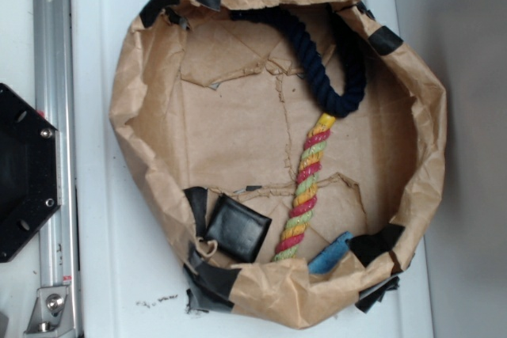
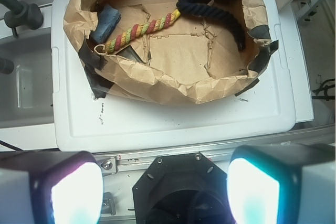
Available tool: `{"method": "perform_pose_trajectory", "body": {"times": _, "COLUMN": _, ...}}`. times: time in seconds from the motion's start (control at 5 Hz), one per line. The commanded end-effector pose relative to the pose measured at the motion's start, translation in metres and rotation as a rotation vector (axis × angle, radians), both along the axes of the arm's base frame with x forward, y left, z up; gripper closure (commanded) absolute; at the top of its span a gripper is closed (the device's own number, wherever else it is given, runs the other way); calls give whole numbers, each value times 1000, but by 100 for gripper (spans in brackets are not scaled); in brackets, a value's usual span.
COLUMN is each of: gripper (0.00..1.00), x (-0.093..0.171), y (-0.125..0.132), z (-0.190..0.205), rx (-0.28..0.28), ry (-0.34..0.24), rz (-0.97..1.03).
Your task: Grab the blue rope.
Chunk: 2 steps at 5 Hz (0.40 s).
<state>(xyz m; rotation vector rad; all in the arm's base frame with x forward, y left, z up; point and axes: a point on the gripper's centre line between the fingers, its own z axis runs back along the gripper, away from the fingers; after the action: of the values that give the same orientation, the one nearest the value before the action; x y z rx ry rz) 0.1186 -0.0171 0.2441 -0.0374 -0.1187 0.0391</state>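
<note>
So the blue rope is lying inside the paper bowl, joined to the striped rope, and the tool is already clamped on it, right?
Not quite. The blue rope does lie inside the paper bowl, joined to the striped rope, but the tool is not clamped on it. The wrist view shows its fingers wide apart, well short of the bowl.

The rope curves inside the paper bowl, which sits on the lid; the pad lies just beside the rope's other end.
</note>
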Motion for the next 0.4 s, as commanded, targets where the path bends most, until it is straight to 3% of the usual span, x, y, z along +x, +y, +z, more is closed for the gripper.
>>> {"method": "perform_pose_trajectory", "body": {"times": 0.0, "gripper": 0, "x": 0, "y": 0, "z": 0, "rx": 0, "ry": 0, "rz": 0}}
{"method": "perform_pose_trajectory", "body": {"times": 0.2, "gripper": 0, "x": 48, "y": 17, "z": -18, "rx": 54, "ry": -48, "rz": -179}}
